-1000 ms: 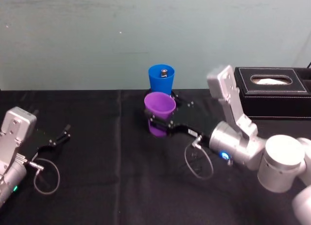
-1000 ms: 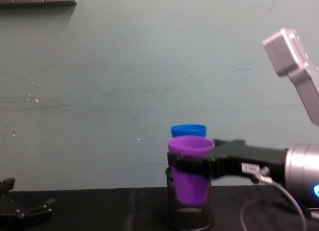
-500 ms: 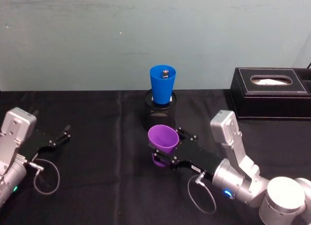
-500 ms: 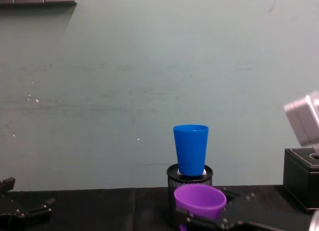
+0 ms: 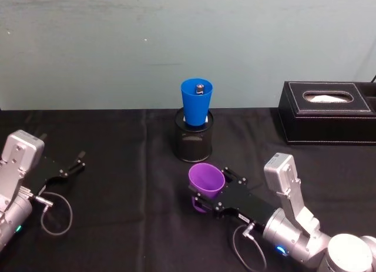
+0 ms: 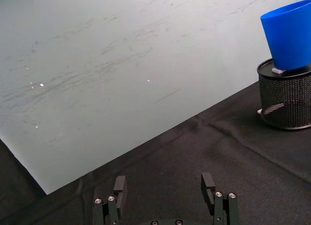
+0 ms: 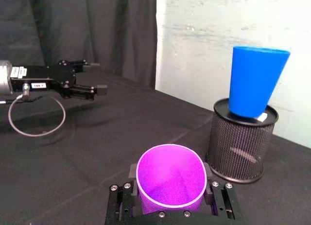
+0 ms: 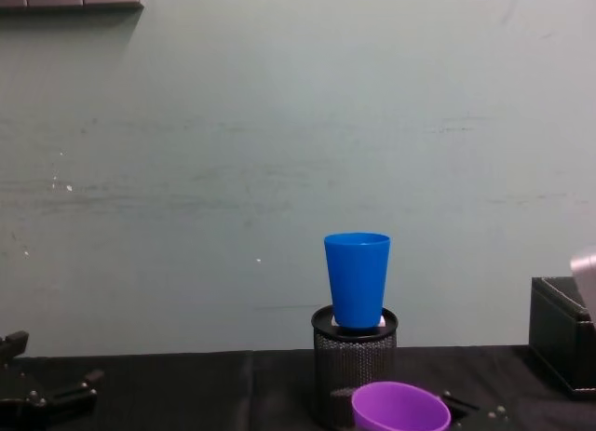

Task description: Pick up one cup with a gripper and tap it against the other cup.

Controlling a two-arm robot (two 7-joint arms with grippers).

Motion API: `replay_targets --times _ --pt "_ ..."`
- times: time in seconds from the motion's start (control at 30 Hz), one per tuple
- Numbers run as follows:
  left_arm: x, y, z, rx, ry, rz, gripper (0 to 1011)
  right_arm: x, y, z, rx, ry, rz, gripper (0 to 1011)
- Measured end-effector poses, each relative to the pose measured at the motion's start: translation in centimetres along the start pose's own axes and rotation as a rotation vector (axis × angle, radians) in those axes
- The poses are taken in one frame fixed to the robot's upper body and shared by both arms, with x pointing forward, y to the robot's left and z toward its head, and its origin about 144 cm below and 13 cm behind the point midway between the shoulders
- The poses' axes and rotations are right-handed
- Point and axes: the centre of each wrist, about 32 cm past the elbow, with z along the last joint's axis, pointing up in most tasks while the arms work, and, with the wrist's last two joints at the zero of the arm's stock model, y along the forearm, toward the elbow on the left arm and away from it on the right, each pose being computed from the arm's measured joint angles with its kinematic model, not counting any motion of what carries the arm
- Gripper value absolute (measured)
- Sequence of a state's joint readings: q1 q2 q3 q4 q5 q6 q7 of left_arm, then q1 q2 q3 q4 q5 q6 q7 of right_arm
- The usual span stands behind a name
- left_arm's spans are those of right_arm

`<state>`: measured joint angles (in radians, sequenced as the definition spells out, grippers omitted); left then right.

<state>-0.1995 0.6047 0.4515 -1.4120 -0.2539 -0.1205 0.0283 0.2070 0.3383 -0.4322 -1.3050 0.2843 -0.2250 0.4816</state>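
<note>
The purple cup (image 5: 205,179) is gripped around its upper body by my right gripper (image 5: 208,191), low over the black cloth and tilted slightly. It stands well in front of the blue cup (image 5: 197,101), apart from it. The blue cup sits upright on the flat top of a black mesh holder (image 5: 193,145). In the right wrist view the purple cup (image 7: 170,180) opens toward the camera between the jaws of the right gripper (image 7: 170,201), with the blue cup (image 7: 255,81) beyond it. My left gripper (image 6: 165,186) rests open at the far left (image 5: 70,166).
A black tissue box (image 5: 328,110) stands at the back right near the wall. Black cloth (image 5: 117,225) covers the table, and a pale wall rises close behind the holder. A cable loop (image 5: 56,213) lies by the left arm.
My right gripper has drawn the purple cup back from beside the blue cup, toward me and downward. The blue cup and the left arm have stayed still.
</note>
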Motion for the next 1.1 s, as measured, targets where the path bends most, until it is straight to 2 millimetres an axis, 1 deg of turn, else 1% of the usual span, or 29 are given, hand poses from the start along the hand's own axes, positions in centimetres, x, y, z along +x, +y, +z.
replay_targets --times 0.33,0.83,0.9,1.1 --pt "0.00 0.00 0.00 0.000 0.000 0.000 1000 -0.38 -0.36 -1.02 -0.009 0.018 0.005 735" --pt "0.00 0.00 0.00 0.000 0.000 0.000 1000 -0.50 -0.32 -1.20 -0.012 0.018 0.010 735" --pt "0.00 0.00 0.00 0.000 0.000 0.000 1000 -0.49 -0.32 -1.20 -0.012 0.018 0.011 757" --pt "0.01 0.00 0.00 0.000 0.000 0.000 1000 -0.47 -0.32 -1.17 -0.011 0.017 0.011 902"
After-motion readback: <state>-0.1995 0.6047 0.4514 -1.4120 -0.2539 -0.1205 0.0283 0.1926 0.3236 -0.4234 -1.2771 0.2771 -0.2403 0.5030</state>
